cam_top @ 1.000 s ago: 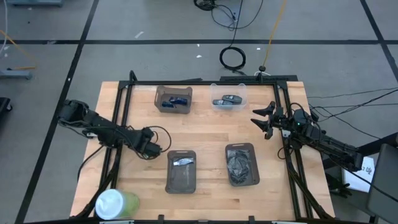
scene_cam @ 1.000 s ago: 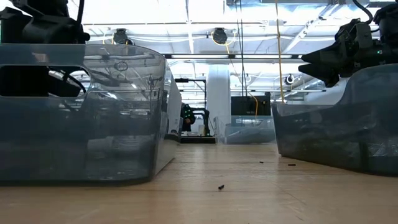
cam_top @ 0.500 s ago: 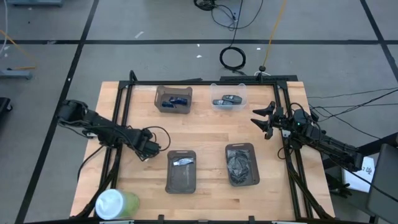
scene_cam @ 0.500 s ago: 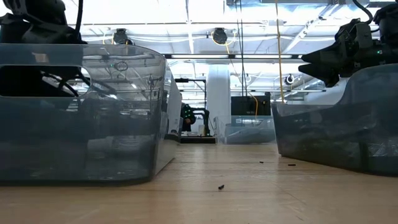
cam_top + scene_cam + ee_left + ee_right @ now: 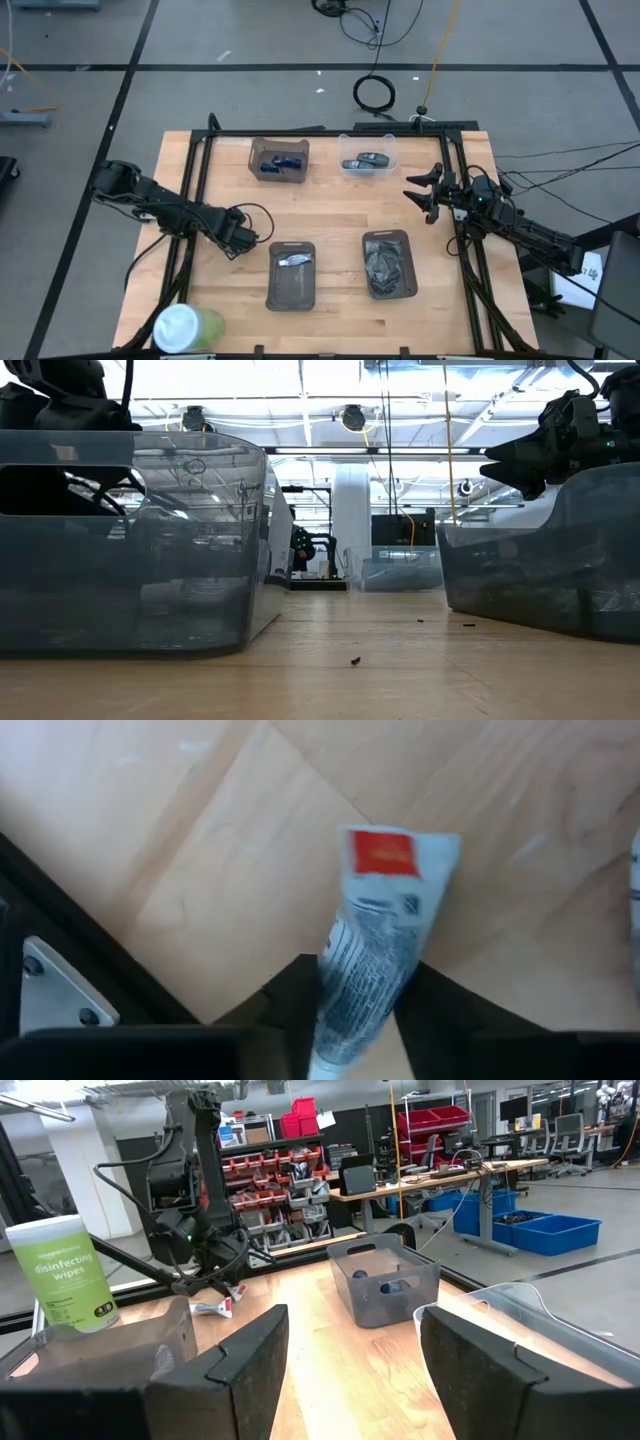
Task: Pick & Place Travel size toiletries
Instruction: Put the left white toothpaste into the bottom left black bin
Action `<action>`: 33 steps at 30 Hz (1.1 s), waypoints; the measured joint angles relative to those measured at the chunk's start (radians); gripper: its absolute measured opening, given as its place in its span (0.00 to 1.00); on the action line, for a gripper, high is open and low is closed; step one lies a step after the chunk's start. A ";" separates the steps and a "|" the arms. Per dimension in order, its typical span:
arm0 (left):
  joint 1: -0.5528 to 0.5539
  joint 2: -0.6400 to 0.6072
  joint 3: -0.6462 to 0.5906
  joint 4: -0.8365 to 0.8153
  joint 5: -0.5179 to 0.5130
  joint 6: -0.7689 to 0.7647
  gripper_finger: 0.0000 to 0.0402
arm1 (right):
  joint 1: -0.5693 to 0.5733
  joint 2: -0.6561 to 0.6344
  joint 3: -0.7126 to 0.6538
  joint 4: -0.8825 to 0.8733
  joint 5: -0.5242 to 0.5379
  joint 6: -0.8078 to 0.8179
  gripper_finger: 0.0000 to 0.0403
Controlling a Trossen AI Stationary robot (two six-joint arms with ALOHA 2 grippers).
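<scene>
High view. The left gripper [image 5: 238, 243] sits low over the wooden table [image 5: 330, 205], just left of the near-left dark tray [image 5: 291, 274], in which one small tube [image 5: 294, 260] lies at the far end. The right gripper [image 5: 422, 193] waits at the table's right edge, its fingers spread wide. A near-right tray [image 5: 389, 264] holds dark items; a grey bin [image 5: 279, 159] and a clear bin [image 5: 367, 160] stand at the far side. A wipes canister [image 5: 185, 326] stands at the near-left corner.

Low view. Two translucent trays fill the foreground; the left arm [image 5: 60, 395] shows above the left one, the right arm [image 5: 560, 440] above the right one.

Left wrist view. A white-and-silver squeeze tube [image 5: 375, 930] with a red mark lies between the left gripper's two closing dark fingers [image 5: 290, 1005], its crimped end projecting forward over bare wood.

Right wrist view. The right gripper's fingers [image 5: 250, 1365] stand far apart; beyond them the left arm is closing its fingers around the tube on the table, near the wipes canister.
</scene>
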 joint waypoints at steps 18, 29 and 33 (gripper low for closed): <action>0.000 0.001 -0.001 0.120 -0.072 -0.150 0.08 | 0.000 0.000 0.000 0.000 0.000 0.000 0.54; 0.000 0.004 0.081 0.133 -0.200 -0.154 0.03 | 0.000 0.000 0.000 0.000 0.000 0.000 0.54; 0.000 0.004 0.127 0.109 -0.200 -0.102 0.01 | 0.000 0.000 0.000 0.000 0.000 0.000 0.53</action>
